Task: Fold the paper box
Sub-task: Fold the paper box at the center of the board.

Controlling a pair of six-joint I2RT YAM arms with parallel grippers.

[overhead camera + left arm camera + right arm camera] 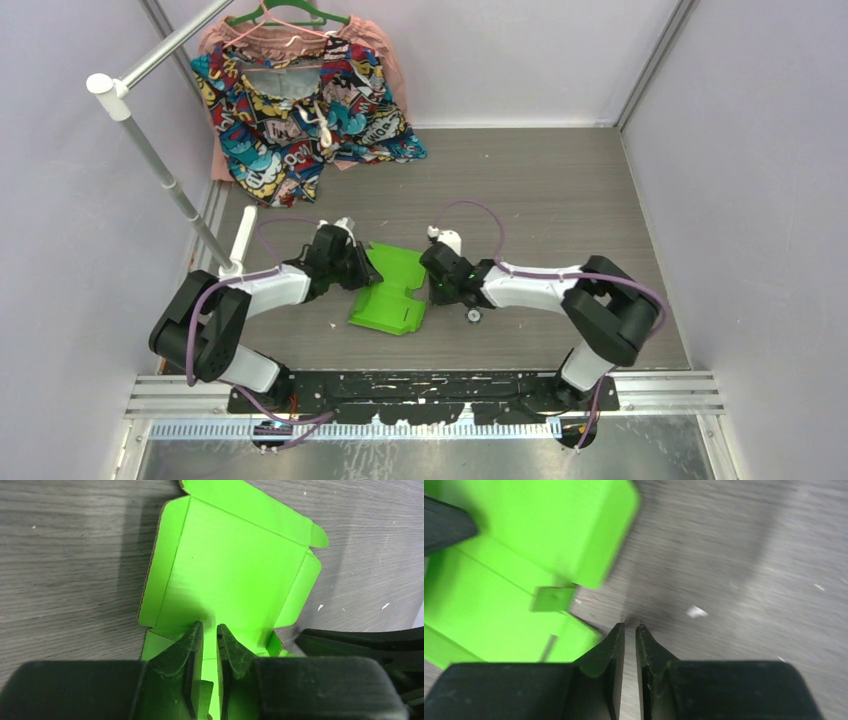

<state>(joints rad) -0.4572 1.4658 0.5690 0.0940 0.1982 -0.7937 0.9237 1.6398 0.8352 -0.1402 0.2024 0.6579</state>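
One table: grey wood grain (pixel 560 190), carrying everything below.
Garment: colourful patterned cloth (pixel 300 100) on a hanger, upper left of the top view, well apart from the work.
Paper box: lime-green card (pixel 392 290), part folded, lying on the table at the centre of the top view, between my two arms. Its long axis runs roughly up and down that frame, leaning a little.
Walls: in the left wrist view the side flaps around the main panel lie splayed out, nearly flat.
Which way it lies: straight ahead of my left claw and under its tips. From my right claw it sits to the upper left of the wrist view, just beside the tips, apart from them.
Nearer arm: the left, already on the card.
Left claw (pixel 210 626): clenched to a thin slit, grasping a strip of green card at the box's near edge.
Right claw (pixel 630 626): all but closed, bare table in the slit, holding nothing.
Coming move, my guess: right claw must travel left to reach a flap while the left anchors.
Small dark round bit (pixel 472 316): just below my right claw; I cannot tell what it is.
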